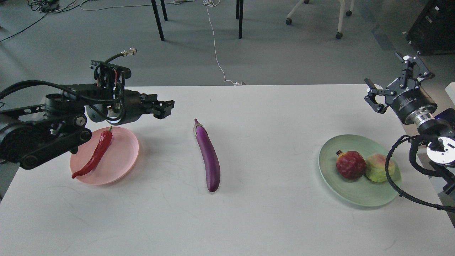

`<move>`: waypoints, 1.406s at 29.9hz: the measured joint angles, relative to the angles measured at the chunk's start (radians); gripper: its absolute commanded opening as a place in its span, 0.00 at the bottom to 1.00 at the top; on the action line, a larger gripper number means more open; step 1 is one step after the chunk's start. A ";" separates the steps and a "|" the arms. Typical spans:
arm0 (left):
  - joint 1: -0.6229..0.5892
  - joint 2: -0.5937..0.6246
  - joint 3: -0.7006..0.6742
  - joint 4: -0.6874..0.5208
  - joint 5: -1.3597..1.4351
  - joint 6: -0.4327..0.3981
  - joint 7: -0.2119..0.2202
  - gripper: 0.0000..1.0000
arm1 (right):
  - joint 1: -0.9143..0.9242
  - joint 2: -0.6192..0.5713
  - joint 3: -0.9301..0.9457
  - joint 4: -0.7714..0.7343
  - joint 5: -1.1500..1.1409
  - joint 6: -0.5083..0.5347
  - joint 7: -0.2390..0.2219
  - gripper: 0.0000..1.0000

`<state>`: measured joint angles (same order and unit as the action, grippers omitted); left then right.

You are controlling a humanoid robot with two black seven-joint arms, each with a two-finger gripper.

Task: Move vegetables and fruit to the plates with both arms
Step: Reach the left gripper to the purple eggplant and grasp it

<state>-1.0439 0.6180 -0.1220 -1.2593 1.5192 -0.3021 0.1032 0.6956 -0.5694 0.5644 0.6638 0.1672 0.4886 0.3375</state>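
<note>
The purple eggplant [208,156] lies on the white table [270,213] near the middle, stem end away from me. The red chili pepper [94,154] lies on the pink plate [121,163] at the left. The pomegranate [351,164] and the pale green fruit [378,168] sit side by side on the pale green plate [341,188] at the right. My left gripper [165,108] hovers above the pink plate's far right side and points right, toward the eggplant; its dark fingers overlap and nothing shows in them. My right gripper [391,81] is open and empty, raised beyond the green plate.
A black cable [398,185] from the right arm loops over the green plate's right rim. Chair and table legs [158,19] and a white cord [217,53] are on the floor beyond the table's far edge.
</note>
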 measured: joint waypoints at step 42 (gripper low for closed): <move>0.023 -0.313 0.156 0.121 -0.013 -0.049 0.073 0.75 | 0.007 -0.047 -0.008 0.053 -0.002 0.000 0.000 0.99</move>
<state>-1.0210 0.3046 0.0337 -1.1379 1.5065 -0.3507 0.1765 0.7029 -0.6167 0.5566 0.7165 0.1656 0.4887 0.3374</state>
